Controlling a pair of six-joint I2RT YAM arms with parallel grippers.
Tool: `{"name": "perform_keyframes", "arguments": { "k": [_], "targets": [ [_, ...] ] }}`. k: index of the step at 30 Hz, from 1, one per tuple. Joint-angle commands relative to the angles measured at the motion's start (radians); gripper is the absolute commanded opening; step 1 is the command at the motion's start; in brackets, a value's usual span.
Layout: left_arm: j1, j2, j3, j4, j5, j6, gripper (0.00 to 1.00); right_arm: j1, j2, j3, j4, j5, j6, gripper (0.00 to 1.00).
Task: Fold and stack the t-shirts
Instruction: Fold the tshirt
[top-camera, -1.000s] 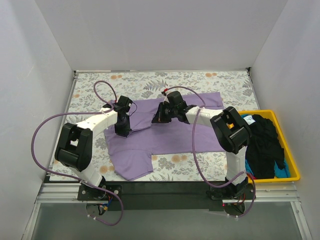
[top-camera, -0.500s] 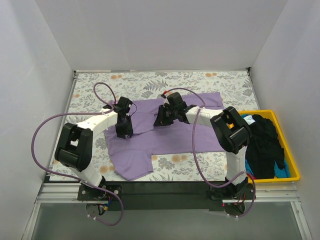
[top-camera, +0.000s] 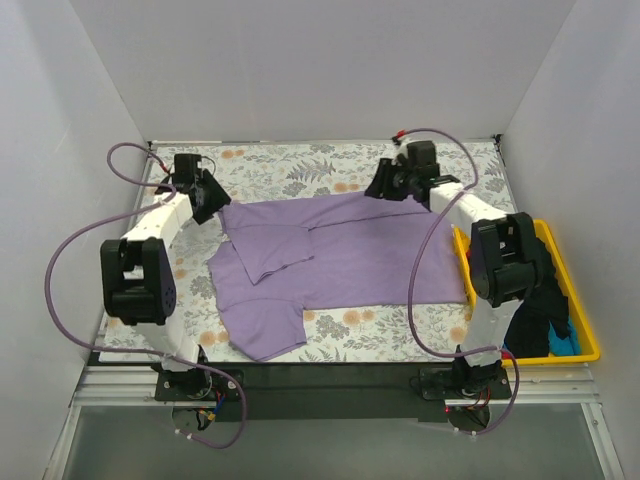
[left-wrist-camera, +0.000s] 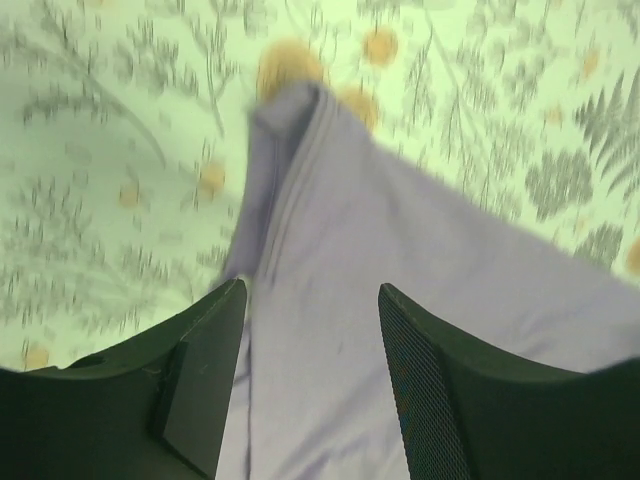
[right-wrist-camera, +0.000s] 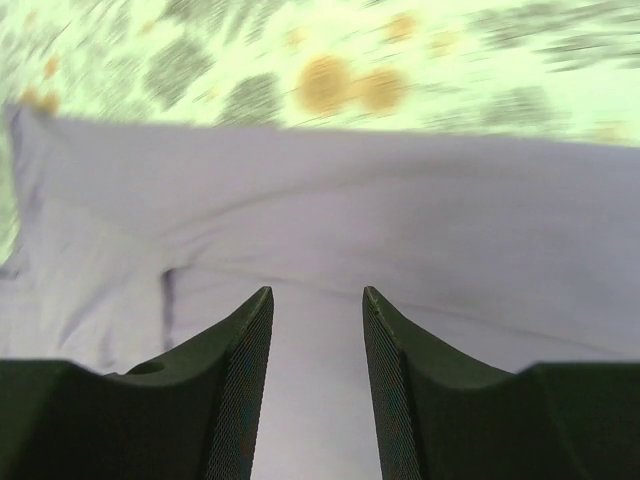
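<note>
The desk (top-camera: 300, 165), covered in a floral print, fills the middle of the top view. The purple shirt (top-camera: 350, 250) lies spread across its centre. One flap is folded over at the shirt's left side, and a sleeve juts toward the lower left of the frame.

The left arm (top-camera: 150, 225) reaches up the left side of the top view. Its jaws are at the shirt's upper left corner. The right arm (top-camera: 470, 210) reaches up the right side, with its jaws at the shirt's upper edge, right of centre.

A yellow tray (top-camera: 592, 345) sits at the right edge of the desk, just beside the purple shirt. It holds a crumpled black shirt (top-camera: 535, 290), with a blue shirt (top-camera: 565, 343) showing under it at the tray's lower right.

In the left wrist view the jaws are spread and pinch nothing. The purple shirt (left-wrist-camera: 400, 260) shows between them, its creased corner pointing to the upper middle of the frame over the print.

In the right wrist view the jaws are also spread and hold nothing. The purple shirt (right-wrist-camera: 330, 200) fills the lower part of the frame. Its edge runs straight across, with the print above it. Both wrist views are blurred.
</note>
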Motion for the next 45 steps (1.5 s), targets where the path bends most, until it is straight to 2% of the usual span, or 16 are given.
{"name": "perform_keyframes", "arguments": {
  "k": [1, 6, 10, 11, 14, 15, 20, 27, 34, 35, 39, 45],
  "targets": [
    [0.018, 0.128, 0.110, 0.115, 0.024, -0.012, 0.55, -0.133, 0.015, 0.025, -0.016, -0.005, -0.068, 0.48],
    [0.018, 0.316, 0.258, 0.118, 0.036, 0.020, 0.54, -0.269, 0.077, 0.048, 0.014, -0.038, -0.050, 0.48],
    [0.018, 0.393, 0.307, 0.116, 0.029, 0.038, 0.46, -0.363, 0.160, 0.082, 0.038, -0.062, -0.028, 0.48],
    [0.018, 0.402, 0.312, 0.115, 0.023, 0.040, 0.40, -0.373, 0.176, 0.091, 0.040, -0.068, -0.018, 0.47],
    [0.018, 0.435, 0.309, 0.104, -0.003, 0.047, 0.30, -0.399, 0.232, 0.137, 0.041, -0.077, -0.008, 0.47],
    [0.018, 0.444, 0.307, 0.099, -0.014, 0.049, 0.23, -0.405, 0.246, 0.151, 0.041, -0.072, -0.004, 0.47],
    [0.096, 0.487, 0.310, 0.059, -0.089, 0.035, 0.02, -0.439, 0.306, 0.177, 0.041, -0.060, 0.012, 0.47],
    [0.151, 0.551, 0.382, 0.038, -0.100, 0.058, 0.00, -0.448, 0.325, 0.214, 0.038, -0.095, 0.012, 0.47],
    [0.148, 0.498, 0.435, 0.029, -0.060, 0.115, 0.36, -0.439, 0.216, 0.185, 0.040, -0.083, 0.016, 0.47],
    [0.147, 0.484, 0.435, 0.026, -0.065, 0.120, 0.48, -0.435, 0.208, 0.173, 0.037, -0.082, 0.022, 0.47],
    [0.137, 0.401, 0.422, -0.003, -0.085, 0.121, 0.57, -0.404, 0.176, 0.134, 0.029, -0.072, 0.022, 0.46],
    [0.122, 0.243, 0.311, -0.045, -0.163, 0.063, 0.57, -0.333, 0.170, 0.117, 0.035, -0.089, 0.029, 0.42]
  ]
}}
